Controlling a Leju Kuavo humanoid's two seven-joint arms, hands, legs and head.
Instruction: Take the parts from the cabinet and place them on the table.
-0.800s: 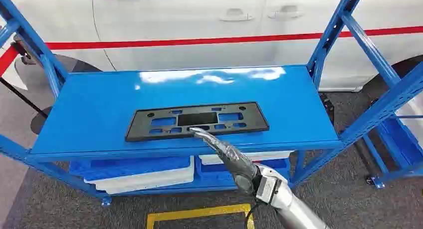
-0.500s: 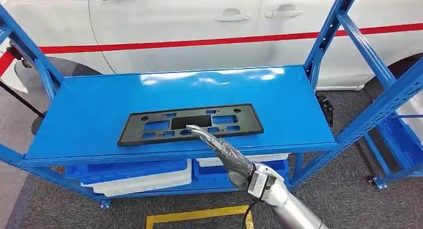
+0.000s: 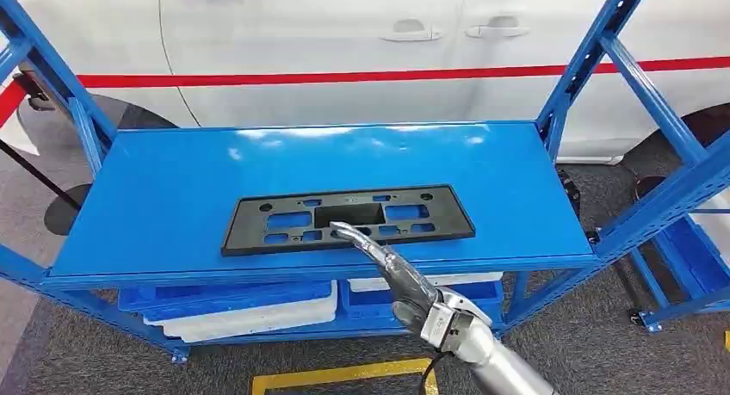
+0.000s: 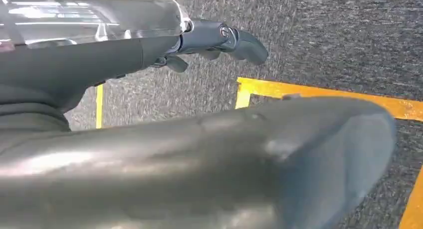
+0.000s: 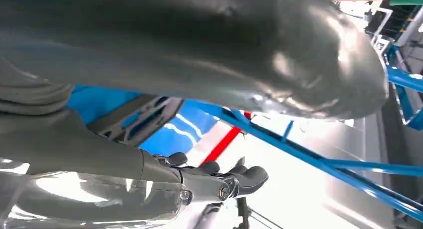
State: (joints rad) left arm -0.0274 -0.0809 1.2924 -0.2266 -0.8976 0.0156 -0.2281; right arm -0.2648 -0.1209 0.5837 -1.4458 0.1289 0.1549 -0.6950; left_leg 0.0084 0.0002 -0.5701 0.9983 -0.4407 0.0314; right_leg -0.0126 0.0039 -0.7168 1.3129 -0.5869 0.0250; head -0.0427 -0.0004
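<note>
White car [image 3: 344, 42] with red stripe behind; grey carpet floor [image 3: 603, 326]; yellow floor line [image 3: 340, 375].

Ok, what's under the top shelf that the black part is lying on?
Below the blue top shelf sit blue bins with white trays on a lower level. Their contents are hidden by the shelf, and the right hand covers part of the right bin.
</note>
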